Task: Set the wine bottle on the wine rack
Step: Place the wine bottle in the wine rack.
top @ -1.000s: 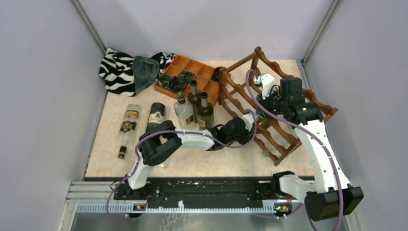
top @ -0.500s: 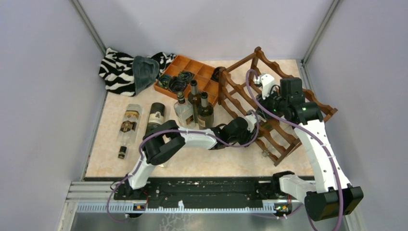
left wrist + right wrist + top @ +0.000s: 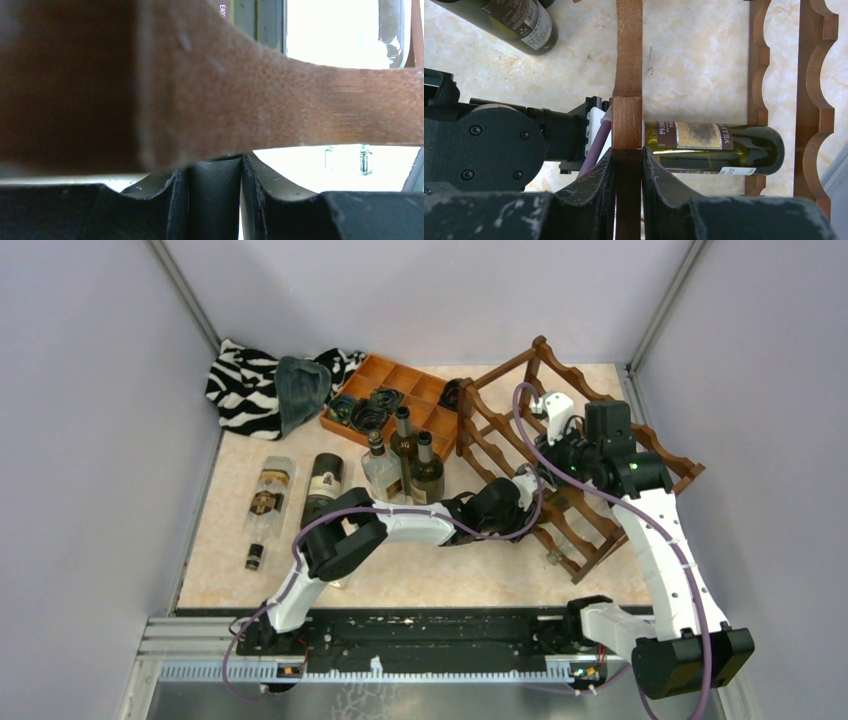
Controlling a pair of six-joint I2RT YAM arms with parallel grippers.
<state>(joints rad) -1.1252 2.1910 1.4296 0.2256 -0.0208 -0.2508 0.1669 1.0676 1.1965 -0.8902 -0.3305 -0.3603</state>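
Observation:
The reddish-brown wine rack (image 3: 487, 445) stands tilted at the right of the table. My right gripper (image 3: 628, 155) is shut on one of its upright wooden bars (image 3: 628, 75), and it sits over the rack's middle (image 3: 560, 452) in the top view. A green wine bottle (image 3: 724, 145) with a dark red and tan label lies on its side inside the rack. My left gripper (image 3: 215, 165) is shut on its dark neck (image 3: 215, 200), right under a blurred rack rail (image 3: 300, 100). In the top view the left gripper (image 3: 535, 487) reaches into the rack's lower left side.
Three bottles (image 3: 405, 465) stand left of the rack, and two more (image 3: 268, 495) (image 3: 322, 485) lie on the table. An orange compartment tray (image 3: 400, 375) and a zebra cloth (image 3: 245, 385) sit at the back. Another dark bottle (image 3: 519, 22) lies near the left arm.
My left arm has pushed a little farther right into the rack with the bottle. The rack has shifted slightly right. Both grips are unchanged.

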